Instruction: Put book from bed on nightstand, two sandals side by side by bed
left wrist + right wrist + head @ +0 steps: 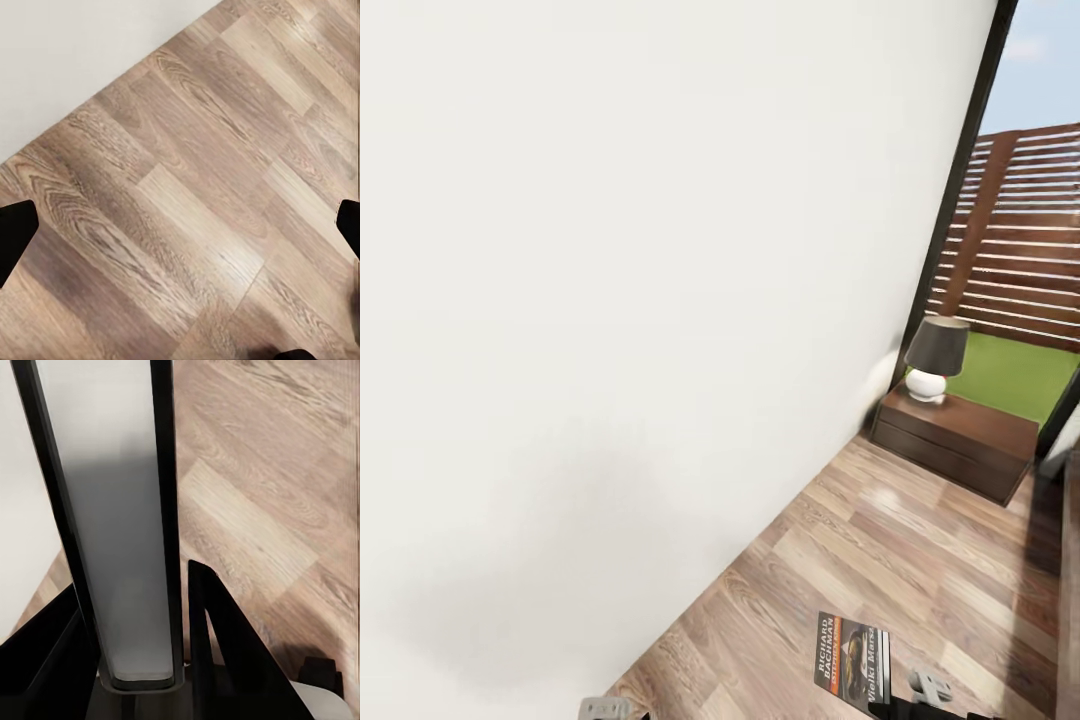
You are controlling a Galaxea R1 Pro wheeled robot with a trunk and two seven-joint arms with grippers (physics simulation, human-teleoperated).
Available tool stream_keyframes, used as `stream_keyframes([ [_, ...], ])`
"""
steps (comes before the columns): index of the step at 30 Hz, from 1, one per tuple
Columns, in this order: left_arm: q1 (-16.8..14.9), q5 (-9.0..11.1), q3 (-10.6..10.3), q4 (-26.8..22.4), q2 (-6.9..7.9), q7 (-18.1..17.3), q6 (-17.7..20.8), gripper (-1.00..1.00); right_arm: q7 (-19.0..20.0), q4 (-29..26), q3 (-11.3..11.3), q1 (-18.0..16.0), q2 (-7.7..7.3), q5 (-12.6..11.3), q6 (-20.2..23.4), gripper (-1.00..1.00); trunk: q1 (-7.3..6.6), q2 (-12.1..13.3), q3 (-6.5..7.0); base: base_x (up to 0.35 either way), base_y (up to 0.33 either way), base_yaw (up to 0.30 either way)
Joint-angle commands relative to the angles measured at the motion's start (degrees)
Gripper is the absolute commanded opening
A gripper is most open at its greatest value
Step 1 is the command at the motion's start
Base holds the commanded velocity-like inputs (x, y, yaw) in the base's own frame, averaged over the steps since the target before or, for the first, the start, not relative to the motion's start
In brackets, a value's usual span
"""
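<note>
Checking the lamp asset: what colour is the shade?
Dark grey-brown shade on the white-based lamp, clearest in head view.

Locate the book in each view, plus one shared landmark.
Head: book at bottom, right of centre, cover up, above the floor.
Right wrist: the upright grey slab with dark edges, seemingly the book seen end-on, pinched in the right claw.
Left wrist: floor planks meeting the white wall; no book here.
Shared landmark: the wood-plank floor, with the wall-floor seam in the head and left wrist views.
</note>
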Motion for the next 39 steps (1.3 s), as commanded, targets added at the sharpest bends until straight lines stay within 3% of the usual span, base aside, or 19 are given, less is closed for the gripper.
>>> stream_keyframes([
  [1, 0.0, 0.5, -0.1, 0.0, 0.01, -0.2, -0.1, 1.00, 0.2, -0.1, -0.4, 0.0, 0.01, -0.2, 0.6, -1.00, 0.01, -0.1, -0.08, 0.000, 0.000, -0.286],
  [10, 0.0, 0.5, -0.1, 0.0, 0.01, -0.3, -0.1, 1.00, 0.2, -0.1, -0.4, 0.0, 0.01, -0.2, 0.6, -1.00, 0.01, -0.1, -0.08, 0.012, 0.000, -0.286],
  [22, 0.0, 0.5, -0.1, 0.0, 0.01, -0.3, 0.0, 1.00, 0.2, -0.1, -0.5, 0.0, 0.01, -0.2, 0.6, -1.00, 0.01, -0.1, -0.08, 0.291, 0.000, -0.271],
  [39, 0.0, 0.5, -0.1, 0.0, 0.01, -0.3, -0.1, 1.00, 0.2, -0.1, -0.4, 0.0, 0.01, -0.2, 0.6, -1.00, 0.01, -0.1, -0.08, 0.057, 0.000, -0.110],
])
